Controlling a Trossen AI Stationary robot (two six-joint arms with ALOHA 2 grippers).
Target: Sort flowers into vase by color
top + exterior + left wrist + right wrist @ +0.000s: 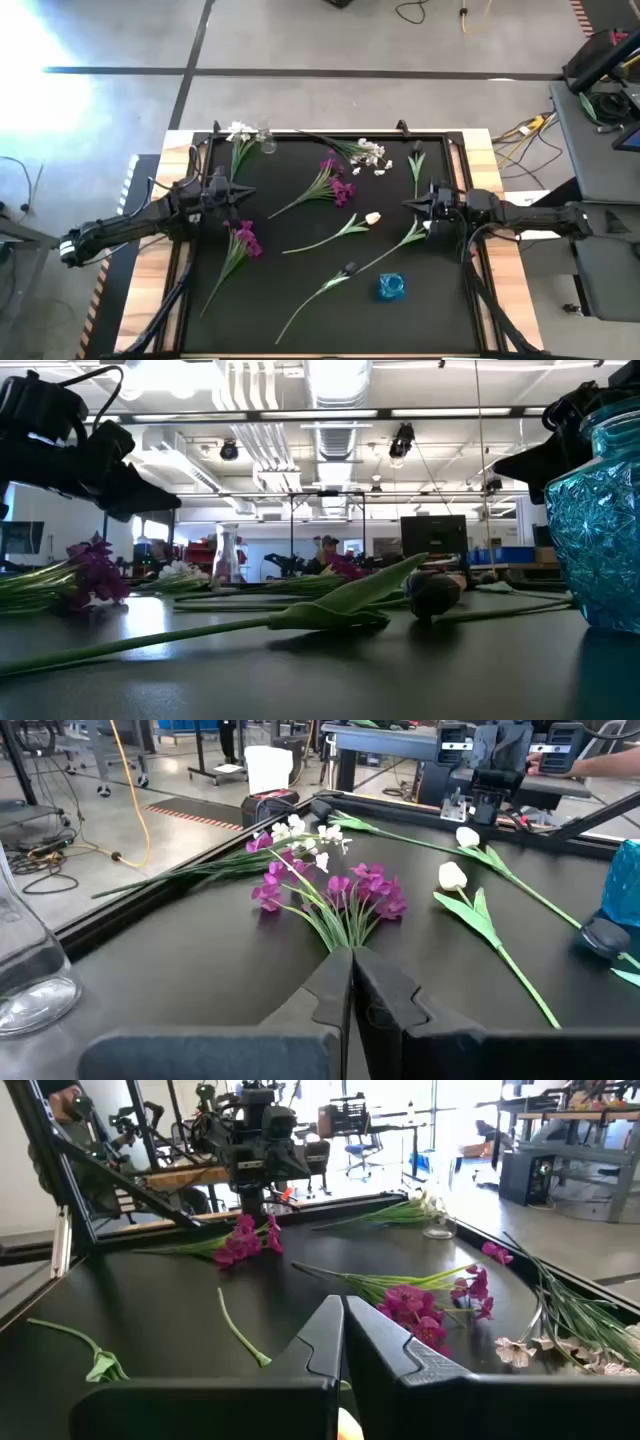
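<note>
Long green-stemmed flowers lie flat and scattered on the black table top [300,300]. There are magenta sprays [335,185] [243,238], white clusters [370,152] [240,130], a cream tulip [372,217] and a dark bud [349,268]. A second cream tulip bud [467,837] lies under my right gripper. A blue glass vase [391,287] stands near the front right. A clear glass vase [267,143] stands at the far left. My left gripper [253,197] hovers shut at the left, pointing right. My right gripper [405,205] hovers shut at the right, pointing left. Both are above the flowers.
A raised black frame [455,150] borders the table top, with wooden strips [150,270] outside it. Bare mat lies near the front edge [250,330]. Beyond the far edge are workbenches and equipment [430,540].
</note>
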